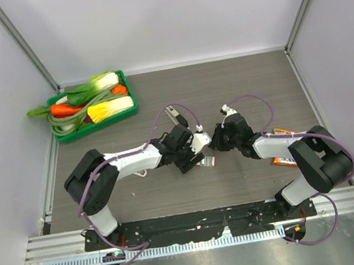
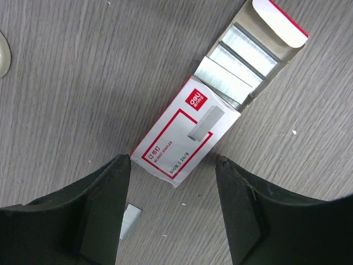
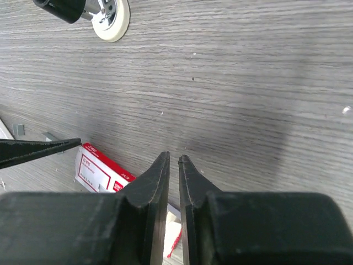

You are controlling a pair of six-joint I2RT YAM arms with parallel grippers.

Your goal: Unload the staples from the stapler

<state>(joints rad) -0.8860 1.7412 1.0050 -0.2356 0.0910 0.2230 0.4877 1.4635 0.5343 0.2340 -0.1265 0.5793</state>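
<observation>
A slim silver-grey stapler (image 1: 173, 113) with a dark end lies on the table, beyond both grippers and apart from them. My left gripper (image 2: 173, 165) is wide open and hovers over the table with nothing held. A short silvery strip of staples (image 2: 130, 218) lies loose beside its left finger (image 2: 99, 210). My right gripper (image 3: 172, 160) faces the left one across the middle of the table. Its jaws stand a narrow slit apart, with nothing between them. Two small grey staple bits (image 3: 20, 130) lie to its far left.
An open red-and-white staple box (image 2: 185, 132) lies just ahead of the left fingertips, silver staple rows showing in its tray (image 2: 242, 55). A white round foot (image 3: 112, 22) stands beyond. A green basket (image 1: 96, 128) of vegetables sits far left. An orange packet (image 1: 286, 156) lies under the right arm.
</observation>
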